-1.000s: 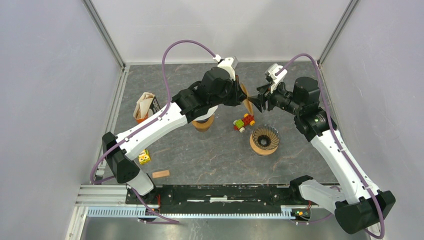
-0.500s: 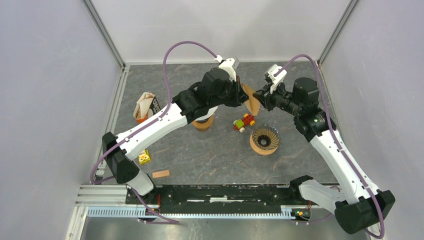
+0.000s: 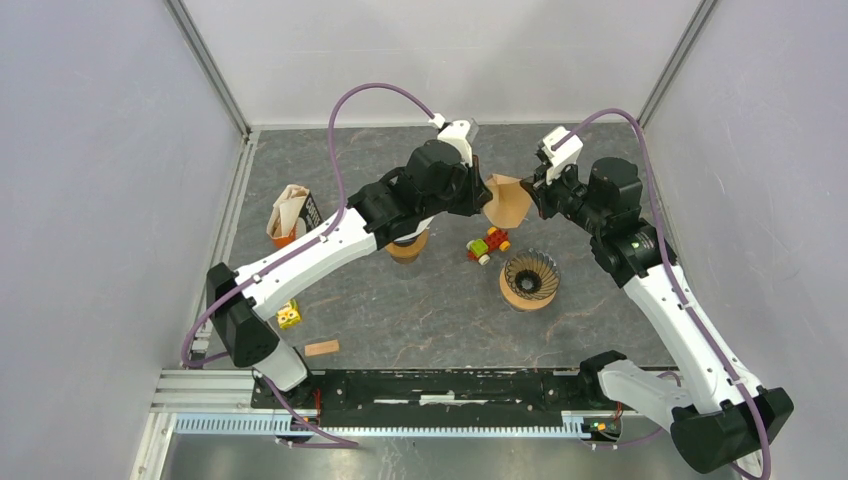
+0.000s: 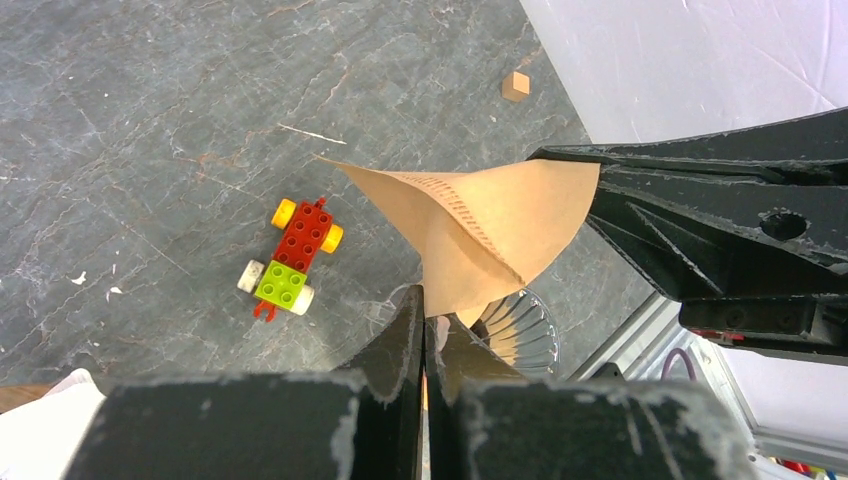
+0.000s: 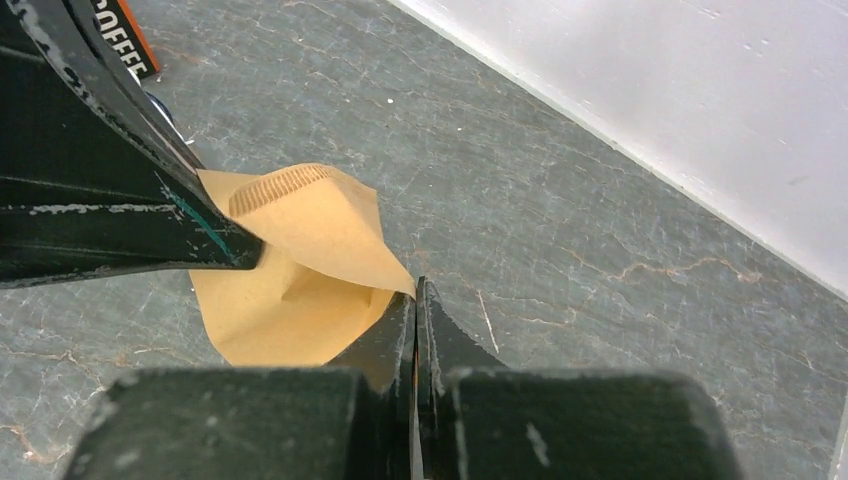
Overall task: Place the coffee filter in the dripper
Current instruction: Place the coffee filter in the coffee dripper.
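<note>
1. The only writing I can read is on a black-and-orange package (image 5: 125, 35) at the top left of the right wrist view. White capitals spell "OFFEE", with the start cut off by the frame's edge.
2. In the top view that package stands at the table's (image 3: 420, 310) left side, with brown paper sticking out of its top.
3. The brown paper coffee filter (image 3: 507, 200) hangs in the air between the two grippers, over the far middle of the table, partly spread into a cone.
4. The left gripper (image 4: 425, 310) has its fingers pressed together on the filter's lower edge.
5. The right gripper (image 5: 415, 295) is pinched tight on the filter's opposite corner.
6. The left arm reaches diagonally from its base across the table, its wrist pointing right.
7. The right arm rises along the right side, bends at the elbow and points left, so the two grippers face each other.
8. The ribbed dripper (image 3: 530, 277) sits on the table on a wooden ring, nearer than the filter and apart from it. A toy brick car (image 3: 488, 243) is just to its left.
</note>
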